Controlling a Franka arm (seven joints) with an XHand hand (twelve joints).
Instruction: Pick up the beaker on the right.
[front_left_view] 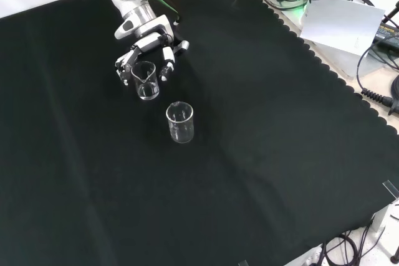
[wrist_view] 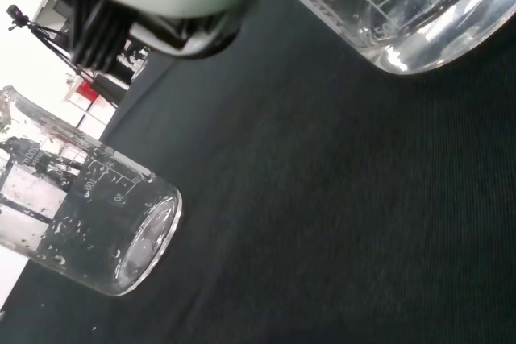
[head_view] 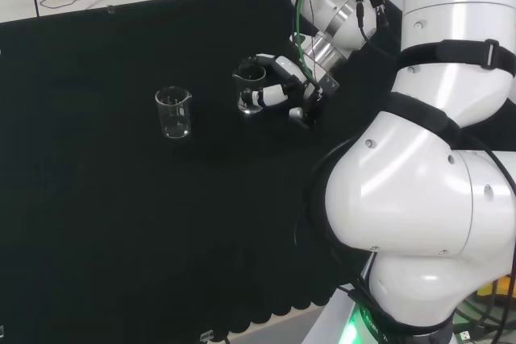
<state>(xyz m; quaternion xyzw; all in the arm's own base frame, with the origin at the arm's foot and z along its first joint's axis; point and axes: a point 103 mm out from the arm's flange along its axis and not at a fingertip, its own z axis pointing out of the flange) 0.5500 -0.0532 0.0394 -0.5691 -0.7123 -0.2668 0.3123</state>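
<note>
Two clear glass beakers stand upright on the black cloth. In the head view the right beaker [head_view: 249, 91] sits inside the hand [head_view: 280, 89], whose fingers and thumb curl round its sides. The left beaker [head_view: 173, 113] stands apart, a short way off. In the front view the held beaker [front_left_view: 144, 80] is the farther one, with the hand [front_left_view: 147, 44] coming down over it and fingers on both sides. The free beaker [front_left_view: 180, 123] is nearer the camera. The wrist view shows the held beaker's base [wrist_view: 403, 18] resting on the cloth and the other beaker [wrist_view: 85, 215] beyond.
The arm's white links [head_view: 419, 183] stand at the right of the head view. A white sheet [front_left_view: 340, 23], cables and devices lie beyond the cloth's scalloped edge [front_left_view: 324, 70] at the front view's upper right. Bare black cloth [front_left_view: 249, 172] spreads round both beakers.
</note>
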